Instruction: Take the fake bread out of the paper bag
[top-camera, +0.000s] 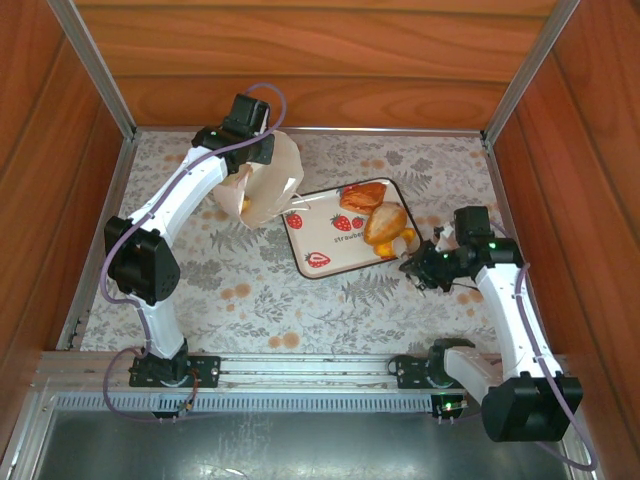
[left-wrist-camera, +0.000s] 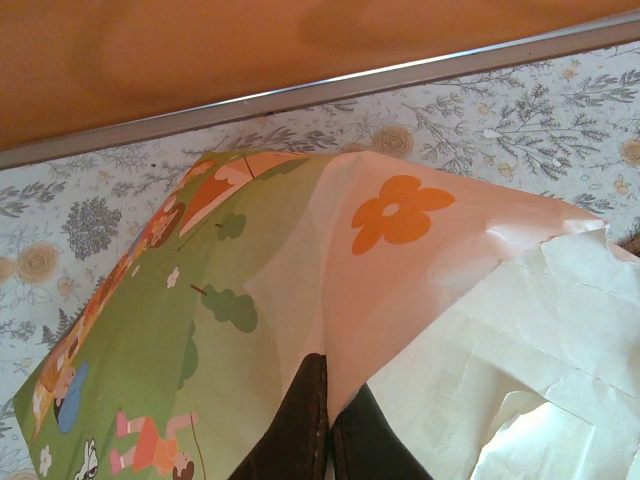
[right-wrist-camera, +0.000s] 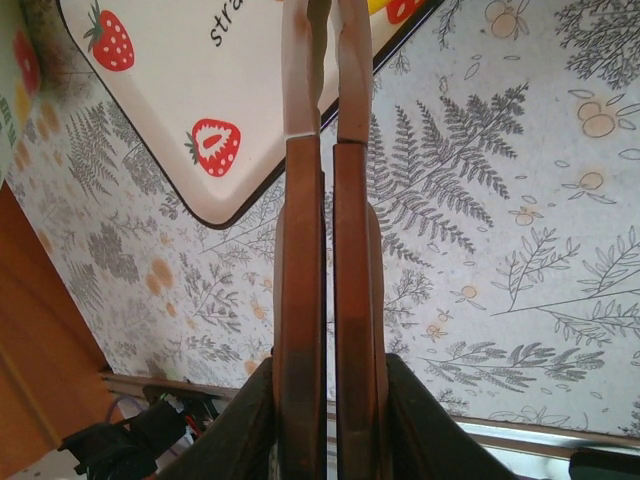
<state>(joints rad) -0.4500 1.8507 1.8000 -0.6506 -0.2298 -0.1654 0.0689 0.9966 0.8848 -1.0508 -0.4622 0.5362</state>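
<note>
now left fingers (left-wrist-camera: 298, 430) pinch the paper bag (left-wrist-camera: 330, 280); right fingers (right-wrist-camera: 303, 300) closed on brown tongs, by the tray (right-wrist-camera: 170, 80).

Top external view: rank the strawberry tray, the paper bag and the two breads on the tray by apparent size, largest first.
1. strawberry tray
2. paper bag, tilted, so its apparent size may mislead
3. golden loaf and reddish-brown bread: these look alike, so they are not ranked against each other

Strawberry-printed tray (right-wrist-camera: 165, 95): black slanted lettering at one edge, legible as "str", the rest cut by the frame. Overhead, the same tray (top-camera: 322, 243) carries lettering legible as "strawb".
</note>
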